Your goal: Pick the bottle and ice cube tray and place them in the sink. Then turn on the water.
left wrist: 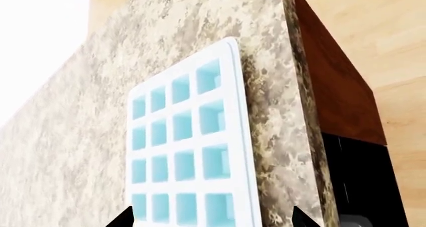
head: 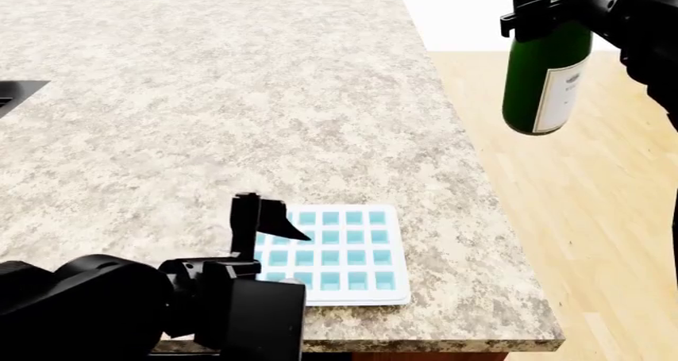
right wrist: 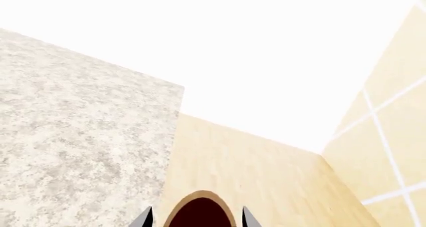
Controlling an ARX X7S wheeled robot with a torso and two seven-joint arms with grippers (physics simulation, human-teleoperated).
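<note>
The left gripper [head: 265, 218] hangs low over the counter [head: 212, 99] at the far left corner of the tray [head: 337, 254]; one dark finger [head: 246, 214] stands just off the tray's left edge and the other reaches over the first column of cells; in the left wrist view two fingertips [left wrist: 119, 219] show either side of the tray [left wrist: 186, 152], spread wider than its short side, so the jaws stand wide open with nothing between them. From those fingers the tray runs straight ahead, its long axis in line with the wrist's reach, flat on the stone and close beside the counter's near edge; a grasp would, I judge, turn on closing across the short side or pinching the thin rim, since the tray lies flush. The right gripper [head: 545, 12] is high and well off the counter over the wood floor [head: 593, 218], clamped on the neck of the bottle [head: 545, 75], which hangs upright below the fingers with its label facing right; the right wrist view gives only two tips and the bottle's round top [right wrist: 199, 212] between them. The sink [head: 16, 91] shows as a dark corner at the far left, well apart from both, so the left arm is nearer the tray and the sink.
</note>
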